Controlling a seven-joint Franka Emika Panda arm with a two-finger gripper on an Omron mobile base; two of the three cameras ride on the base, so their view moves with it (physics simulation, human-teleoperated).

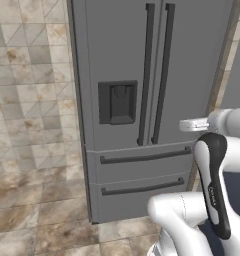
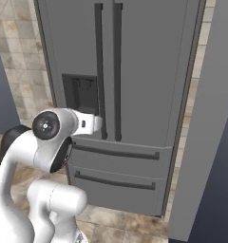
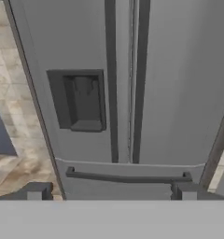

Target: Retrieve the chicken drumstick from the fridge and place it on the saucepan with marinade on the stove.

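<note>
You face a wall (image 1: 32, 75) of beige and tan diagonal tiles, lit flat and even, with no strong shadows. Below it you see a floor (image 1: 37, 220) of large mottled brown and cream stone tiles. A plain grey panel (image 2: 206, 142) rises at the right edge of the right base view, and a dark blue-grey panel (image 2: 2, 95) stands at that view's left edge.

The grey fridge (image 1: 142, 100) stands shut on a tiled floor (image 1: 37, 220), its two dark handles (image 1: 157, 75) side by side.
</note>
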